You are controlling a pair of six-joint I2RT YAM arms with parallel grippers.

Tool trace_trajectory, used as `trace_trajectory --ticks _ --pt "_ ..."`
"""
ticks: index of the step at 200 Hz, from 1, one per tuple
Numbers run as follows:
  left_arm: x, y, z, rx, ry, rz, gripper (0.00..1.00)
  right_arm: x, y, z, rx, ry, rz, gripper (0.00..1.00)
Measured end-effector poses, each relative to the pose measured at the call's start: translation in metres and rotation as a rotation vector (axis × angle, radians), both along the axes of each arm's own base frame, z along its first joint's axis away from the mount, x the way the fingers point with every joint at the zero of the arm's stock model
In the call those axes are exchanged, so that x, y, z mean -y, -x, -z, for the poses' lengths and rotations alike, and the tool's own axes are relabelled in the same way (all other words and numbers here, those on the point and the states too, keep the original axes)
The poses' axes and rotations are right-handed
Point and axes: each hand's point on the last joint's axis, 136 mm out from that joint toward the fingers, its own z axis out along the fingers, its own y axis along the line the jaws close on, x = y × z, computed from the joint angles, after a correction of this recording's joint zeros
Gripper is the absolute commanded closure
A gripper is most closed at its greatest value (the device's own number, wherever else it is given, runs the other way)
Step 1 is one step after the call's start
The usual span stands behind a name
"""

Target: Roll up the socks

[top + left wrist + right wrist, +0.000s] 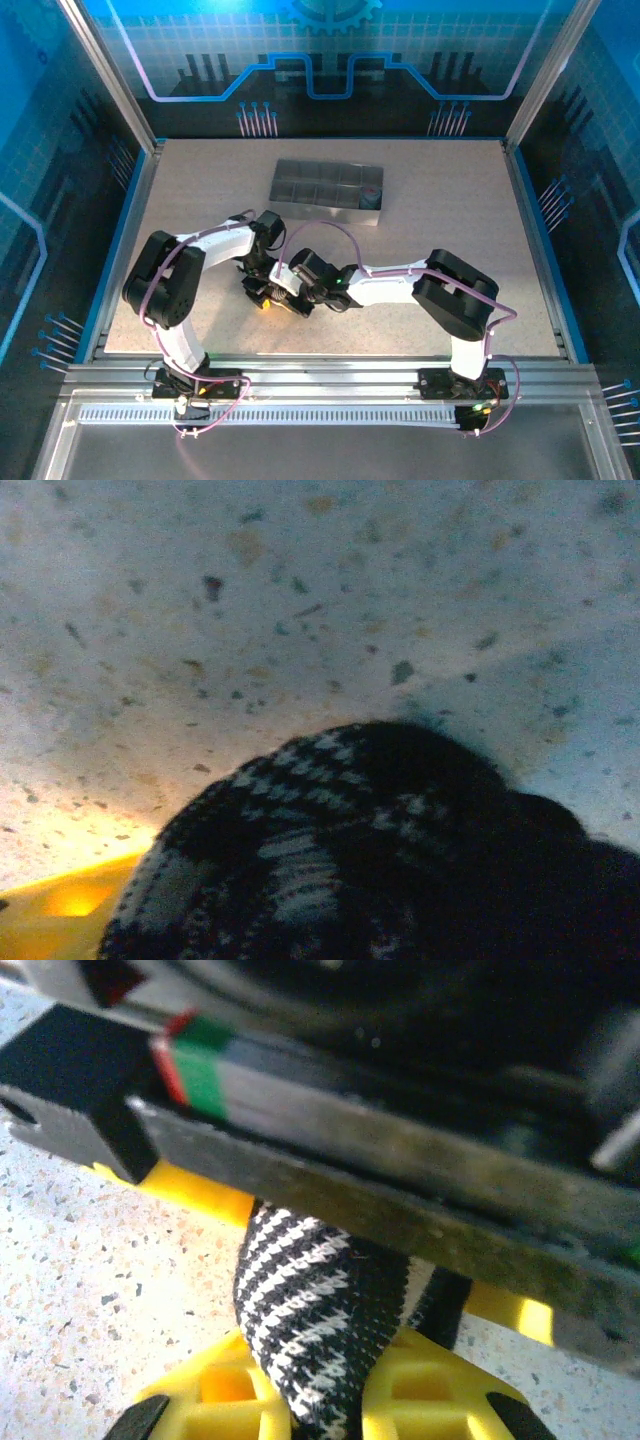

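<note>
Sock (305,1320), black-and-white striped, is pinched tight between the right pincer's (322,1400) yellow tips, probably so the roll can't spring open. Left pincer (264,299) crowds in just above that grip; it's still open, closing. Tray (325,212) is well beyond both, uninvolved.

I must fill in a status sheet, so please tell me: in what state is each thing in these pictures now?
right gripper, shut on the striped sock
striped sock, bunched, held by the right gripper
left gripper, right above the striped sock, open, closing
tray, flat on the table, away from both grippers
</note>
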Motion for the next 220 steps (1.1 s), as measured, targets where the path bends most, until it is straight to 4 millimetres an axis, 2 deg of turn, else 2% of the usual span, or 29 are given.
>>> trace_trajectory --ticks 22,30,38,44,53,60,74,86,102,110,116,134,148,159,173,194,220 --pt "0.0 0.0 -0.002 0.017 0.003 -0.016 0.85 0.0 0.001 0.0 -0.001 0.012 0.007 1.0" --pt "-0.001 -0.001 -0.004 0.029 0.001 -0.023 0.95 0.0 0.001 -0.001 0.003 0.016 0.009 1.0" --pt "-0.001 -0.001 -0.007 0.044 0.001 -0.026 0.99 0.001 0.001 -0.002 0.007 0.02 0.012 0.98" --pt "-0.002 -0.001 -0.008 0.054 0.003 -0.03 1.0 0.001 0.001 -0.003 0.009 0.022 0.014 0.88" --pt "-0.001 -0.001 -0.009 0.066 0.007 -0.041 1.0 0.002 0.001 -0.004 0.015 0.025 0.017 0.66" --pt "0.0 0.0 -0.01 0.071 0.018 -0.05 1.0 0.003 0.002 -0.006 0.017 0.026 0.024 0.55" --pt "0.008 0.004 -0.015 0.08 0.051 -0.06 1.0 0.013 0.004 -0.011 0.027 0.043 0.049 0.44" --pt "0.017 0.003 -0.025 0.1 0.094 -0.067 1.0 0.032 0.005 -0.021 0.041 0.059 0.109 0.39" --pt "0.027 -0.003 -0.042 0.137 0.154 -0.085 1.0 0.059 0.002 -0.053 0.056 0.027 0.21 0.42" --pt "0.029 -0.008 -0.051 0.158 0.177 -0.092 1.0 0.071 -0.002 -0.073 0.048 -0.017 0.272 0.36" --pt "0.03 -0.014 -0.059 0.176 0.195 -0.099 1.0 0.081 -0.009 -0.093 0.044 -0.068 0.33 0.33" --pt "0.034 -0.031 -0.078 0.216 0.242 -0.131 1.0 0.115 -0.034 -0.145 0.0 -0.25 0.518 0.34" --pt "0.037 -0.044 -0.092 0.246 0.28 -0.151 1.0 0.14 -0.041 -0.164 -0.059 -0.342 0.619 0.23" --pt "0.04 -0.054 -0.102 0.269 0.309 -0.166 1.0 0.146 -0.034 -0.166 -0.131 -0.384 0.652 0.13" --pt "0.045 -0.063 -0.114 0.29 0.347 -0.18 1.0 0.141 -0.019 -0.159 -0.243 -0.416 0.65 0.08" --pt "0.053 -0.072 -0.122 0.294 0.389 -0.19 1.0 0.13 -0.002 -0.14 -0.429 -0.444 0.653 0.08" --pt "0.06 -0.078 -0.121 0.273 0.409 -0.201 1.0 0.112 -0.005 -0.127 -0.582 -0.477 0.683 0.08"
